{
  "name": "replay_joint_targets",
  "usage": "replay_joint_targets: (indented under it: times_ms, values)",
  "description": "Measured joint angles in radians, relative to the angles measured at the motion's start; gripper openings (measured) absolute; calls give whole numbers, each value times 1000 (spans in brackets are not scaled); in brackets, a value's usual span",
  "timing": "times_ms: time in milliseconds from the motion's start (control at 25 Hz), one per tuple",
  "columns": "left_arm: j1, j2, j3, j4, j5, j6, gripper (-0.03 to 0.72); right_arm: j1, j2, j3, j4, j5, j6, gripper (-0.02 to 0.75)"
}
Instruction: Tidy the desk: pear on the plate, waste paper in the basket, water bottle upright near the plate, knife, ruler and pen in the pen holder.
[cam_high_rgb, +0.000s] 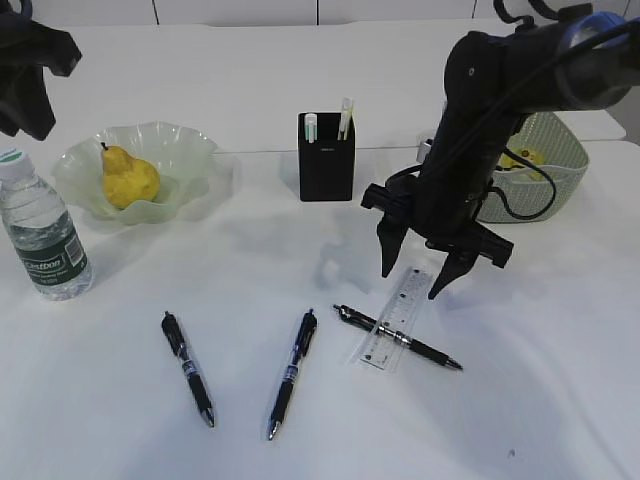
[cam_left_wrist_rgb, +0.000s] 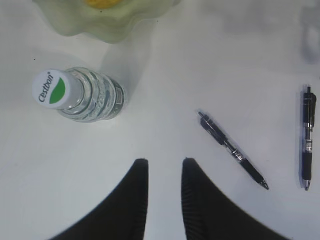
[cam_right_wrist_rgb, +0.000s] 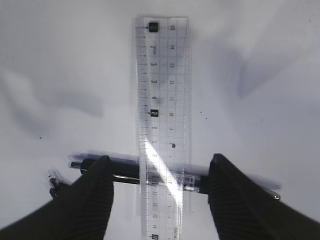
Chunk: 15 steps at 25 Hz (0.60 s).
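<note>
White desk (cam_high_rgb: 320, 420): the right gripper (cam_high_rgb: 418, 262) is held spread wide, empty, above the ruler (cam_high_rgb: 396, 318), which lies across a pen (cam_high_rgb: 398, 338). The left gripper (cam_left_wrist_rgb: 164, 172) is narrowly parted, empty, near the upright water bottle (cam_left_wrist_rgb: 80, 93).

Left gripper (cam_left_wrist_rgb: 164, 192) empty, jaws slightly apart over the desk (cam_left_wrist_rgb: 165, 100). Water bottle (cam_left_wrist_rgb: 80, 94) upright near plate (cam_left_wrist_rgb: 107, 22); two pens (cam_left_wrist_rgb: 232, 149) (cam_left_wrist_rgb: 307, 136) lie right.

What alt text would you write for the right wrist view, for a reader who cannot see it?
An open hand hangs over a clear ruler that lies crossed with a black pen on the white desk. One finger stands on each side of the ruler, above the pen.
</note>
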Motion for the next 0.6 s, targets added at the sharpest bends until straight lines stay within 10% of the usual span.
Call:
replay_joint_targets:
  times_ms: [600]
  values:
    - [0, 0, 0, 0, 0, 0, 148, 19, 71, -41, -36, 53, 37, 473]
